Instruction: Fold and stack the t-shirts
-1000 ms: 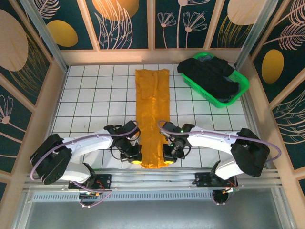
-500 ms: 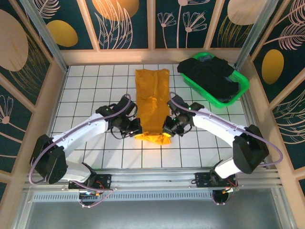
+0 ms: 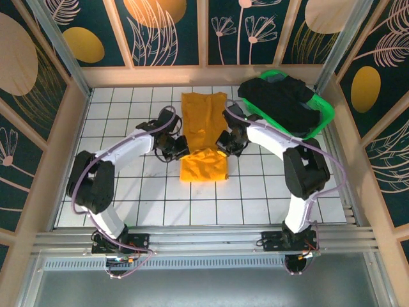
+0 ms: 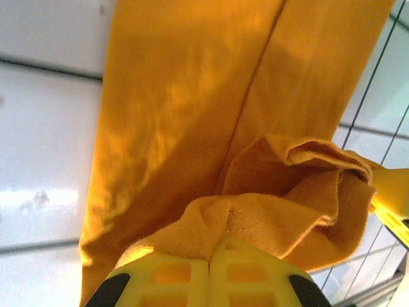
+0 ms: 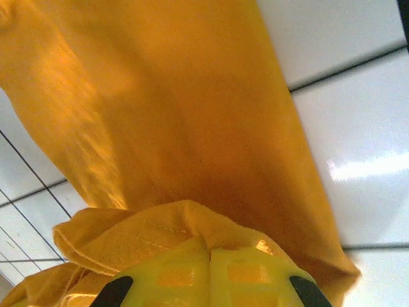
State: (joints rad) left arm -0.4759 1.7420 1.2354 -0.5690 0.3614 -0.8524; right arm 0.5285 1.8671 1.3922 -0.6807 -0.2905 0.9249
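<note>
The mustard t-shirt (image 3: 203,125) lies as a long narrow strip on the tiled table, its near end lifted and carried back over itself in a loose fold (image 3: 204,165). My left gripper (image 3: 179,149) is shut on the hem's left corner (image 4: 211,220). My right gripper (image 3: 225,144) is shut on the hem's right corner (image 5: 185,220). Both yellow fingertip pairs are pressed together with cloth pinched between them. The flat part of the shirt (image 4: 185,96) (image 5: 160,96) stretches away beneath each wrist. The black t-shirt (image 3: 281,102) is heaped in the green basket.
The green plastic basket (image 3: 323,118) stands at the back right corner of the table (image 3: 128,192). Wooden walls and a metal rail close the white tiled surface on every side. Both arms reach far forward, elbows out to the sides.
Both grippers have carried the shirt's near hem from the front edge towards the back, over the middle of the strip. The near third now doubles over the middle.
</note>
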